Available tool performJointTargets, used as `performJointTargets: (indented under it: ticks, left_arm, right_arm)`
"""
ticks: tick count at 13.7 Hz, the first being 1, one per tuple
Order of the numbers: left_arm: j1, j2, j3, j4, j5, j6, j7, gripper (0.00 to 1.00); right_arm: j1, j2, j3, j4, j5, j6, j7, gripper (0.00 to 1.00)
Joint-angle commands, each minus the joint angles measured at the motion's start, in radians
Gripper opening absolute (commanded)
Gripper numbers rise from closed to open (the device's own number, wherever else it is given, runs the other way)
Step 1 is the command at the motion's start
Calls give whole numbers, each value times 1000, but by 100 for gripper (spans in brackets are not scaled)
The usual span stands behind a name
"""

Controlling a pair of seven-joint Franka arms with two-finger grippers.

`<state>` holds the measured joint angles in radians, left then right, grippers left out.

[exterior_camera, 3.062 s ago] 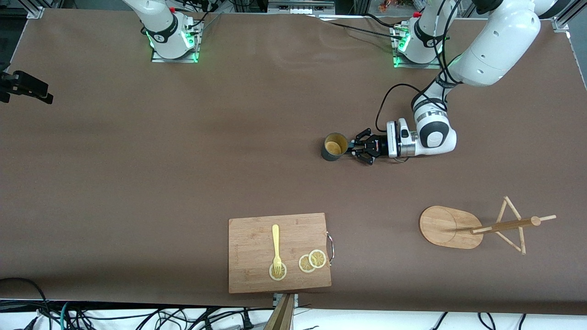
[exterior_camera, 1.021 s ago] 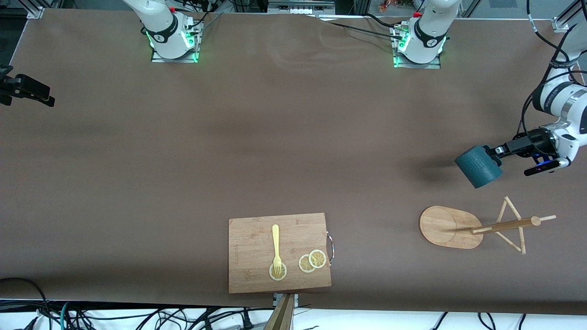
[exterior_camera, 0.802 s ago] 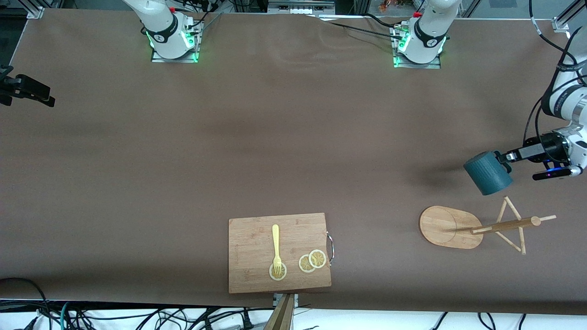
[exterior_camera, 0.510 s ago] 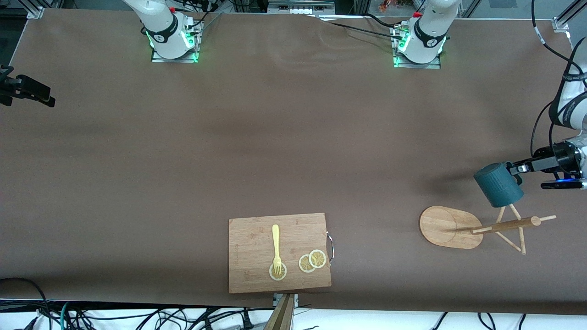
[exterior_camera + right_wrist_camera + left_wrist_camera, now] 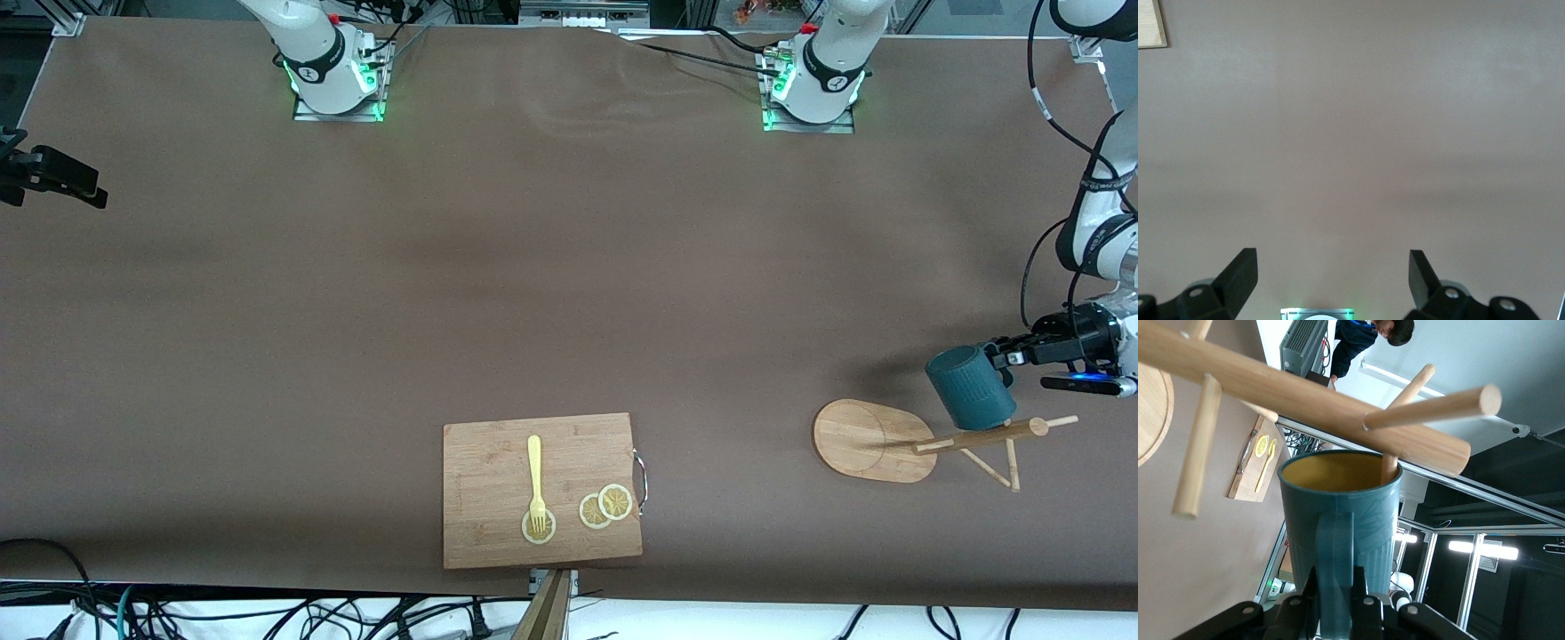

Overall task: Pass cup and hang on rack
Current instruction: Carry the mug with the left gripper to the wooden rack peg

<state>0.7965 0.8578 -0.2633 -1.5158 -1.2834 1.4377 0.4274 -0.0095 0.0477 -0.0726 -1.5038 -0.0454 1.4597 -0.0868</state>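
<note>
The dark teal cup (image 5: 971, 387) hangs in the air, tipped on its side, right at the top of the rack (image 5: 867, 440) near the left arm's end of the table. My left gripper (image 5: 1009, 357) is shut on the cup's handle (image 5: 1335, 547). In the left wrist view the cup (image 5: 1338, 513) shows its yellow inside, and the rack's pole (image 5: 1305, 393) crosses just past its mouth. One peg (image 5: 1390, 463) reaches to the cup's rim. My right gripper (image 5: 1331, 273) waits open and empty, high over bare table.
A wooden cutting board (image 5: 498, 533) lies near the front edge, carrying a yellow fork (image 5: 534, 480) and lemon slices (image 5: 605, 507). Both arm bases (image 5: 333, 62) stand along the back. The black thing at the right arm's end is my right gripper.
My left gripper has carried the cup from mid-table toward the left arm's end and up to the rack; the cup now overlaps the pegs. The right arm has not moved.
</note>
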Motion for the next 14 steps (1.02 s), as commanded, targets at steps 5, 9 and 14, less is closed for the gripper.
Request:
performJointTargets:
  ticks: [5,9,14]
  left_arm:
    - [-8,18,-1,71,-8,4,-99,60]
    - [-13,9,18,81,16,4,-98,100]
    - [-39,-26,18,218,264,4,-235,100]
  right_arm:
    - [-12,6,11,14,1,-1,-1,100]
    - [-12,6,11,14,2,-1,1,100]
    - [-12,6,11,14,2,-1,1,100]
